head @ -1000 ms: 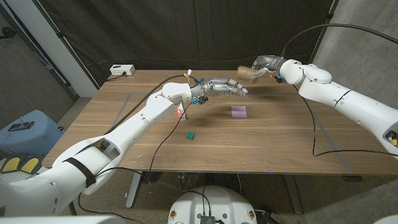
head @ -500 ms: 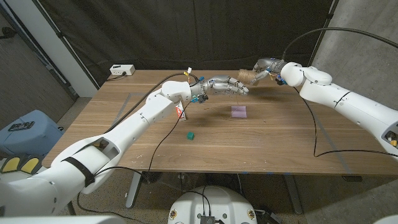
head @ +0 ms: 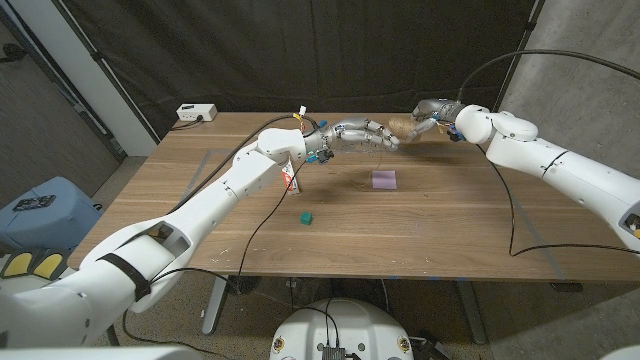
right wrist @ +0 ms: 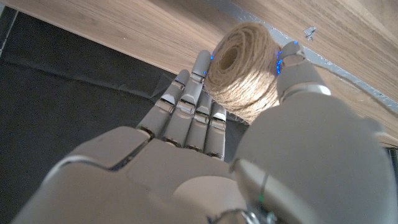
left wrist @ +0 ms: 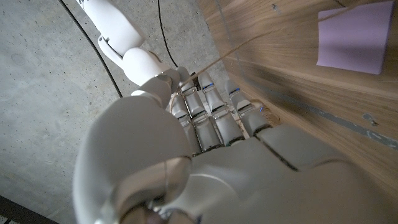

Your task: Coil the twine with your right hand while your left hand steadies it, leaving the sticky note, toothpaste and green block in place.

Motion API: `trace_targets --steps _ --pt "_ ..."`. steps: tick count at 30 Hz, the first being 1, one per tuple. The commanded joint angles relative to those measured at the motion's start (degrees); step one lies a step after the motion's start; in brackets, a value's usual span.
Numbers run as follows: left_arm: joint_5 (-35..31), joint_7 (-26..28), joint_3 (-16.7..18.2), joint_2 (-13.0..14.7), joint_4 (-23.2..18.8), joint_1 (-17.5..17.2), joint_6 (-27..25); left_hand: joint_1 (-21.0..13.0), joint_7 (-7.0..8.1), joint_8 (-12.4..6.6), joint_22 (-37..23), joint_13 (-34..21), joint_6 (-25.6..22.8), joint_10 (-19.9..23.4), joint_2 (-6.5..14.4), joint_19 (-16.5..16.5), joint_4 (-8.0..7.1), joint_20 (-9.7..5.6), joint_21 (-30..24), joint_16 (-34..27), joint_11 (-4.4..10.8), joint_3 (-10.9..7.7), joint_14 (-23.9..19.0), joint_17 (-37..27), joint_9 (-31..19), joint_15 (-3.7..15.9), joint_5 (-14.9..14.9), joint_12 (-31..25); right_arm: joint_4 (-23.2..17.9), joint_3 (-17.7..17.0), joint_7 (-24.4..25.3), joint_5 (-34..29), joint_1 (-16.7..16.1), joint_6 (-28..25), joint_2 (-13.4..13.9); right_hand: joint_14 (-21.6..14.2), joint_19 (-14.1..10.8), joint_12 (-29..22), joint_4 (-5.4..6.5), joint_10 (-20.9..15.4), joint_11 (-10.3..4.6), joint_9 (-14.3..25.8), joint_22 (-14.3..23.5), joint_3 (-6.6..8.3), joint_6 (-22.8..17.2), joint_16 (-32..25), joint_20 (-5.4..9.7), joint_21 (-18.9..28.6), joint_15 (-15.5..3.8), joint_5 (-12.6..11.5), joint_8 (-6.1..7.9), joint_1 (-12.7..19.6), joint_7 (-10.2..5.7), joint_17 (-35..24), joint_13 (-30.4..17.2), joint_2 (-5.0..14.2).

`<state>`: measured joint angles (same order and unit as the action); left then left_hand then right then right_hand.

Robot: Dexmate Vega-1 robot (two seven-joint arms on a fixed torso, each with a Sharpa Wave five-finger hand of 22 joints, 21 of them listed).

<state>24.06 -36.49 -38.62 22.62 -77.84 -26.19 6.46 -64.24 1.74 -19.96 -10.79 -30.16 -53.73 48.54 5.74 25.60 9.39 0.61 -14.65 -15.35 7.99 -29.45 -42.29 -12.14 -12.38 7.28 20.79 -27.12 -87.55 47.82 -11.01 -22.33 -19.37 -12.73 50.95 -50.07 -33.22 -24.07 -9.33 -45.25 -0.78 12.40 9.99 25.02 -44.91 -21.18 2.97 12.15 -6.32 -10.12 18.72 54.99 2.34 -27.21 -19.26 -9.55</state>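
right hand (head: 425, 120), upper right of centre, raised, grips twine ball (right wrist: 241, 70) between thumb and fingers. left hand (head: 362, 135) extended beside it; grasp cannot be told.

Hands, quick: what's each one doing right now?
Left hand: raised, fingers toward the twine; a strand runs by them, grip cannot be told.
Right hand: holding the twine ball.

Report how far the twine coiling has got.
Done: the right hand holds the twine ball above the table's far edge. In hand: the left hand is raised beside it, a strand running past its fingers. Left: loose twine remains to wind. Sticky note, toothpaste and green block lie apart.
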Motion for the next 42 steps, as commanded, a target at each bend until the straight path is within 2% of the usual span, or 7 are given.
trace_targets --steps 1,13,25,42 --pt "-0.15 1.11 0.57 0.19 -0.80 -0.37 0.74 0.36 0.16 -0.59 -0.15 -0.26 -0.99 0.91 0.04 0.66 0.04 -0.21 -0.61 -0.19 0.15 0.18 -1.07 -0.16 -0.13 0.16 0.28 -0.17 -2.78 -1.27 0.43 0.54 -2.33 -2.16 2.14 -0.43 -0.37 -0.06 -0.04 -9.81 -9.21 0.17 0.21 -0.26 -11.73 0.21 4.84 -0.01 -7.46 -0.28 0.59 8.70 -10.84 -0.09 -0.19 8.66" --pt "-0.52 2.33 0.73 0.18 -1.26 -0.47 1.43 0.31 0.42 -0.85 -0.17 -0.57 -1.65 1.73 0.06 1.08 0.09 -0.32 -0.78 -0.34 0.32 0.30 -1.51 -0.29 -0.13 0.49 0.29 -0.31 -8.00 -2.52 0.48 0.43 -5.67 -3.85 5.88 -0.81 -0.42 -0.07 0.03 -10.13 -9.04 0.14 0.20 -0.48 -12.10 0.37 4.96 -0.05 -7.44 -0.25 0.72 8.84 -10.76 -0.25 -0.25 8.79" --pt "-0.78 3.06 0.62 -0.27 -1.08 -0.09 2.06 0.29 0.30 -0.94 -0.17 -0.92 -1.88 1.79 0.05 1.23 0.11 -0.40 -0.84 -0.32 0.51 0.37 -1.70 -0.36 -0.12 0.56 0.35 -0.14 -11.77 -3.29 0.09 0.28 -8.03 -4.12 8.23 -0.85 -0.43 0.00 0.09 -10.28 -9.06 0.12 0.19 -0.69 -12.20 0.75 4.95 -0.09 -7.43 -0.25 0.74 8.89 -10.84 -0.28 -0.28 8.86" --pt "-0.79 2.90 0.43 -0.69 -0.97 0.75 2.65 0.23 0.49 -0.90 -0.18 -1.25 -1.80 1.96 0.09 1.21 0.13 -0.47 -0.85 -0.31 0.46 0.42 -1.83 -0.47 -0.11 0.49 0.41 0.00 -12.09 -2.39 -0.91 -0.63 -8.33 -1.62 7.54 -1.06 -0.52 0.07 0.13 -10.46 -9.12 0.09 0.19 -0.91 -12.32 1.13 5.01 -0.10 -7.42 -0.25 0.76 8.97 -10.98 -0.38 -0.35 8.97"
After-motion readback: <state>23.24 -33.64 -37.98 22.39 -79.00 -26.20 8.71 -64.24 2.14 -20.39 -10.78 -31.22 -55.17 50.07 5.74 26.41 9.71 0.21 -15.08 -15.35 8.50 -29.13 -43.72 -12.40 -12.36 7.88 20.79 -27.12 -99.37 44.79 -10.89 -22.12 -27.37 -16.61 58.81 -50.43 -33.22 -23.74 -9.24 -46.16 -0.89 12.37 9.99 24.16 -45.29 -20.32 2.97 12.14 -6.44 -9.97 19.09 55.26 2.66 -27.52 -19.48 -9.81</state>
